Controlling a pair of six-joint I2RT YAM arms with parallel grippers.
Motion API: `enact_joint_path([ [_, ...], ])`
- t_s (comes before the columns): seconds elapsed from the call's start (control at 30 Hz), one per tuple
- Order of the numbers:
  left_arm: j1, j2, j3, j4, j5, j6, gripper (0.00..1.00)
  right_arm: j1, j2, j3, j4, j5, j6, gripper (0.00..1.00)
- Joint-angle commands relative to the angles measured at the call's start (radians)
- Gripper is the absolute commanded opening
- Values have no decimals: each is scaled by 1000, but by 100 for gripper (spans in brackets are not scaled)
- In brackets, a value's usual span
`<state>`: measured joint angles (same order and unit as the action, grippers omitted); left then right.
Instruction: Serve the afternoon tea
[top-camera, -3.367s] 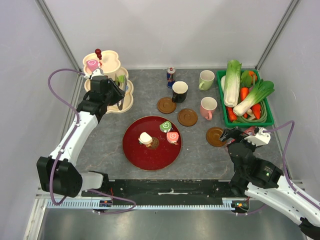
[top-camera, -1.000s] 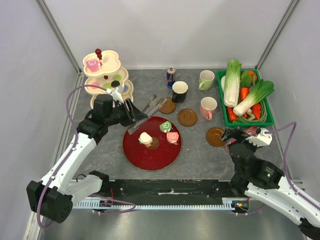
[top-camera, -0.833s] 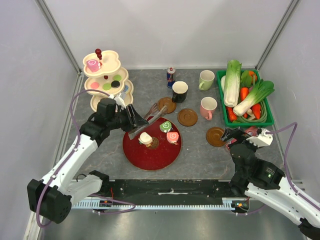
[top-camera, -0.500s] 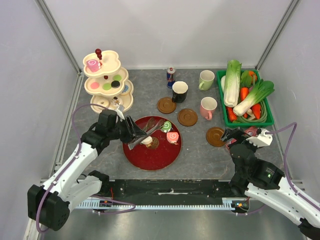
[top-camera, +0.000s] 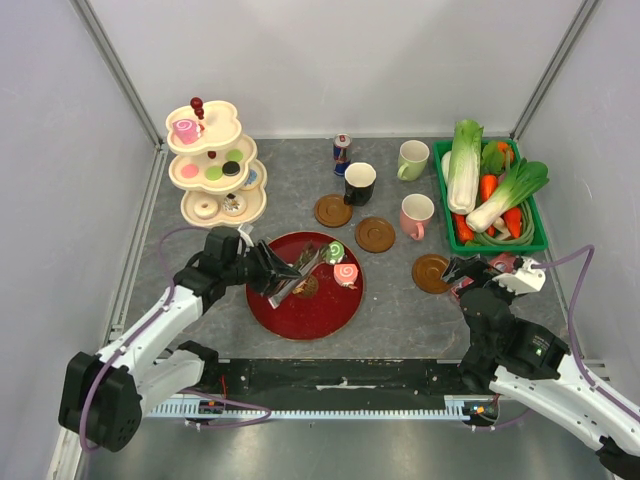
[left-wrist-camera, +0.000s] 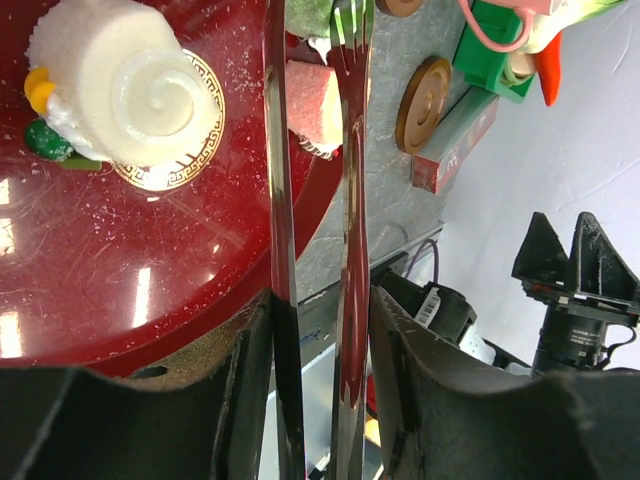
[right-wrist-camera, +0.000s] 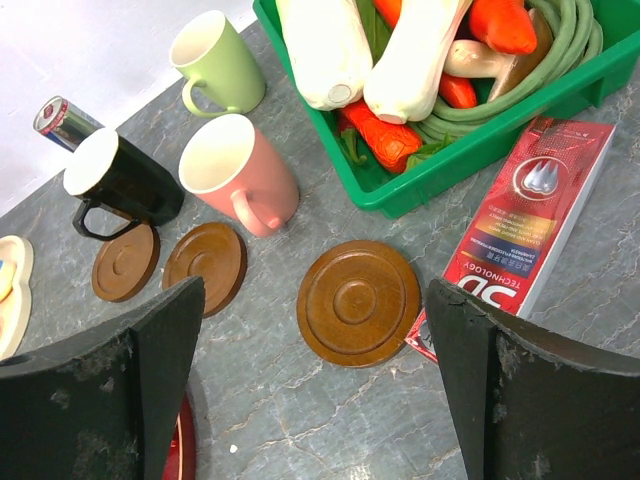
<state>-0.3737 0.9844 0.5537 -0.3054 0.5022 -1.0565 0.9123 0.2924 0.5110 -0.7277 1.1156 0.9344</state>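
My left gripper (top-camera: 262, 270) is shut on metal tongs (top-camera: 296, 276) and holds them low over the red plate (top-camera: 310, 318). In the left wrist view the left gripper (left-wrist-camera: 320, 300) clamps both tong arms (left-wrist-camera: 352, 180). A white roll (left-wrist-camera: 130, 85) lies left of them, and a pink roll (left-wrist-camera: 312, 98) shows between the arms near a green roll (left-wrist-camera: 318, 15). I cannot tell whether the tongs touch a roll. The black mug (top-camera: 359, 183), pink mug (top-camera: 416, 215) and pale green mug (top-camera: 413, 159) stand behind. My right gripper (right-wrist-camera: 315, 300) hangs open above a wooden coaster (right-wrist-camera: 358, 302).
A tiered stand (top-camera: 215, 165) with more pastries stands at the back left. Two more coasters (top-camera: 333, 210) (top-camera: 375, 234) lie by the mugs, behind them a drink can (top-camera: 342, 153). A green crate (top-camera: 537, 240) of toy vegetables and a red packet (right-wrist-camera: 535, 225) sit right.
The left arm has swung the tongs from beside the tiered stand toward me and down over the red plate. The right arm has not moved.
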Motion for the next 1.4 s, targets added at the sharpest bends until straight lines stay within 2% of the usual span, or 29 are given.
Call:
enact_joint_path([
  [0.0, -2, 13, -12, 124, 61, -92, 46, 0, -12, -6, 14, 18, 14, 98],
  [0.33, -4, 42, -9, 147, 107, -103, 37, 0, -13, -6, 16, 21, 14, 98],
  [0.67, -2, 51, 20, 108, 125, -63, 38, 0, -16, -8, 16, 23, 14, 98],
  [0.87, -2, 34, 112, 49, 122, 36, 47, 0, -16, -6, 14, 26, 14, 98],
  [1.03, -7, 65, 251, -58, 70, 186, 51, 0, -13, -2, 14, 32, 12, 98],
  [1.2, -56, 146, 380, -187, -16, 341, 52, 0, -10, -2, 13, 35, 11, 98],
  [1.37, -108, 212, 456, -273, -106, 404, 52, 0, -13, 0, 10, 36, 14, 98],
])
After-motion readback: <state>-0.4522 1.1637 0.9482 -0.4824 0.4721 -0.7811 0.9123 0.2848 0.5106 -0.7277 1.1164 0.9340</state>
